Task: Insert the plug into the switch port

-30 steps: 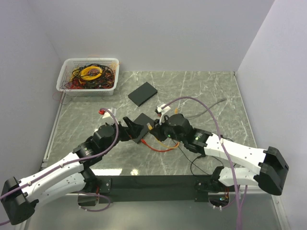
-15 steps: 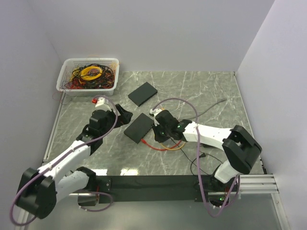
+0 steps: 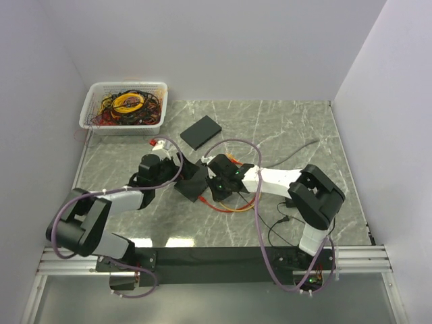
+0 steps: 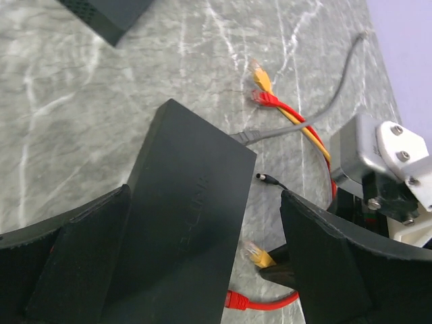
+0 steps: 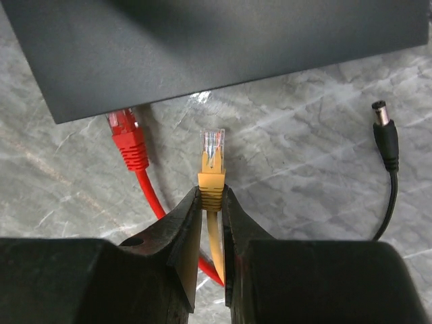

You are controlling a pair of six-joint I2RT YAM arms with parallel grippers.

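The black switch (image 3: 192, 181) lies flat at the table's middle, seen large in the left wrist view (image 4: 182, 202) and the right wrist view (image 5: 202, 47). My left gripper (image 3: 181, 169) is open and straddles it (image 4: 206, 196), with a gap at its right finger. My right gripper (image 3: 214, 183) is shut on a yellow plug (image 5: 212, 172), which points at the switch's edge a short way off and also shows in the left wrist view (image 4: 256, 255). A red plug (image 5: 128, 138) sits at that same edge. A grey cable (image 4: 283, 131) enters the switch's far side.
A black barrel power plug (image 5: 386, 135) lies loose beside the switch. A second black box (image 3: 200, 131) lies behind. A white basket (image 3: 94, 115) of tangled cables stands at the back left. Loose red and yellow cable loops (image 3: 233, 206) lie under my right arm.
My left gripper swung away to the back left, then came back over the switch. My right gripper lowered the yellow plug toward the table. Both arms now reach out low.
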